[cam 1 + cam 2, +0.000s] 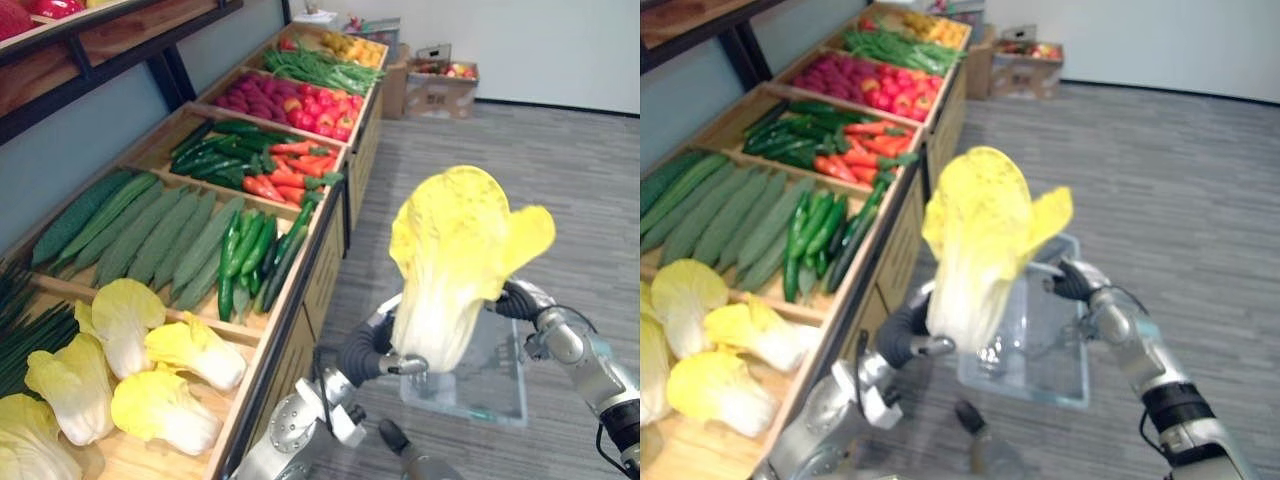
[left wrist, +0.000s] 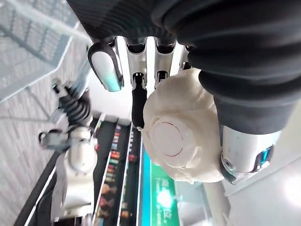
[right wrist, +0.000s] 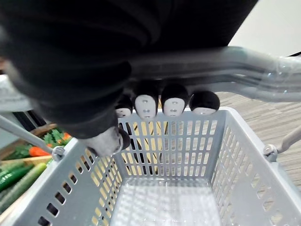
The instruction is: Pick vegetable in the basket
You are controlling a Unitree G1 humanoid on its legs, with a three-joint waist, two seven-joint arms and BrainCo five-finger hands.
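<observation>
Nearest, low in the middle, the left hand comes up just right of the wooden display stand. More napa cabbages lie in the stand's near compartment. In the left wrist view the fingers and thumb of this hand are curled tight round the pale stem end of the one napa cabbage that counts here, so it is carried, not resting on anything.

The cabbage stands nearly upright, stem down and yellow leaves up, its top leaning a little to the right. Its long axis points down towards the floor, not along it.

Below and to the right of the stem is the clear plastic basket, mouth up, with nothing in it in the right wrist view. The stem appears to hang over the basket's left rim, not over its middle. How high above it I cannot tell.

Farthest right, the right hand has its fingers hooked round the basket's grey handle and carries it.

The drop, I judge, needs the left hand to shift the cabbage right, over the open middle, then tip or lower it stem first.
</observation>
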